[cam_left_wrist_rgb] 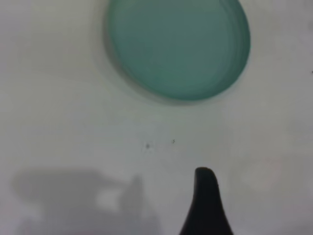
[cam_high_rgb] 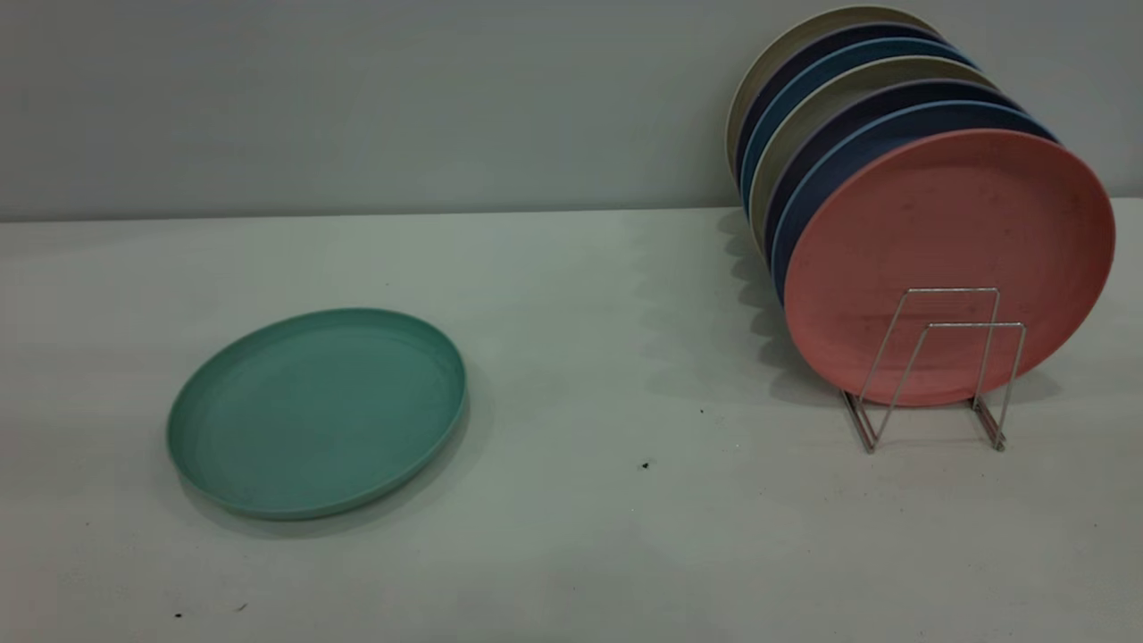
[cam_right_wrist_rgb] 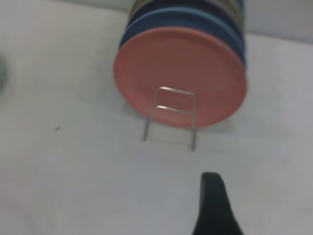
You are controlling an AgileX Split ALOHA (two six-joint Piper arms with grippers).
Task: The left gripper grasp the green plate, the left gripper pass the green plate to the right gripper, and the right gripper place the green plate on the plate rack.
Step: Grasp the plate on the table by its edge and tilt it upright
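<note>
The green plate (cam_high_rgb: 317,413) lies flat on the white table at the left; it also shows in the left wrist view (cam_left_wrist_rgb: 178,46). The plate rack (cam_high_rgb: 933,368) stands at the right, its front wire loops bare; it also shows in the right wrist view (cam_right_wrist_rgb: 171,117). Neither gripper appears in the exterior view. Only a black tip of the left gripper (cam_left_wrist_rgb: 205,200) shows, above the bare table, well short of the green plate. Only a black tip of the right gripper (cam_right_wrist_rgb: 212,203) shows, above the table, short of the rack.
Several plates stand upright in the rack: a salmon-pink plate (cam_high_rgb: 948,263) in front, blue, dark and beige ones behind it. A grey wall runs behind the table. Small dark specks (cam_high_rgb: 645,464) lie on the table.
</note>
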